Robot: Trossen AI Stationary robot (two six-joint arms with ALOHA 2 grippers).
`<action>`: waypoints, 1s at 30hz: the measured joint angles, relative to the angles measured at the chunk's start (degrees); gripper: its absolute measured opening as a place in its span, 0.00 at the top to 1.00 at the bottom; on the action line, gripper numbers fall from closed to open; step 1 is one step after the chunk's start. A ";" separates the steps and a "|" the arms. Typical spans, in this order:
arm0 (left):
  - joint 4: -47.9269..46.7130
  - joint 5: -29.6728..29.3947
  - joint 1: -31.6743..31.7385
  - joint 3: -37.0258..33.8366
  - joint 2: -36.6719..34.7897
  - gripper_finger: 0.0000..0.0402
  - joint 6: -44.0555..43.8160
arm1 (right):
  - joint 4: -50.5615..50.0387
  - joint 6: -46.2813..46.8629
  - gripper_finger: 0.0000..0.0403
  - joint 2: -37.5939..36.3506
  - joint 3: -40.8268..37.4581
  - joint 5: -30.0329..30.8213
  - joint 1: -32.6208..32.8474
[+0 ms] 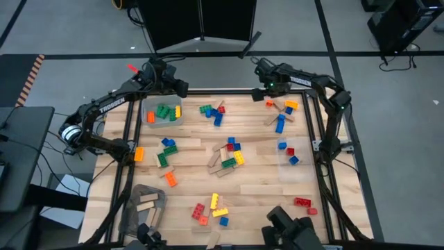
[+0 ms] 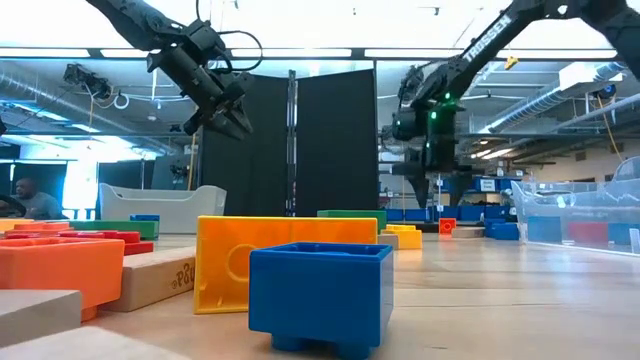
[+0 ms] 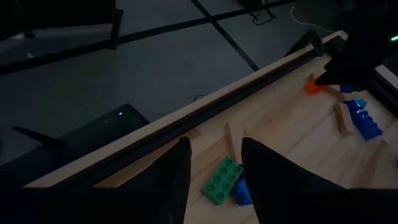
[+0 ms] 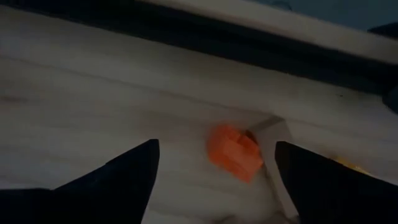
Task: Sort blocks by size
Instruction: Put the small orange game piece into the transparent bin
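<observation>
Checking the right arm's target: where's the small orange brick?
High view: small orange brick lies at the table's far right edge, beside a tan wooden piece, under the open right tool.

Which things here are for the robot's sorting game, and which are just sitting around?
For the job:
- coloured blocks scattered on the table
- orange block under the open right tool
- tan wooden pieces
- grey bin and clear bin

Just lying about:
- black screen
- person in the room
</observation>
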 joint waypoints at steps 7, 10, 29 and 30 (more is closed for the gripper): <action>0.00 -0.01 0.00 0.00 0.00 0.63 0.00 | -0.12 -0.61 0.20 5.16 0.03 1.79 -0.74; -0.01 0.00 0.00 0.00 0.00 0.63 -0.02 | -0.22 -1.40 0.21 6.07 0.27 2.09 -0.95; 0.15 -0.02 0.00 0.00 0.00 0.63 0.35 | -0.38 -16.47 0.32 6.37 0.09 2.48 2.18; 0.13 -0.02 0.00 0.00 0.00 0.63 0.37 | -0.33 -16.47 0.32 6.37 0.09 2.42 2.41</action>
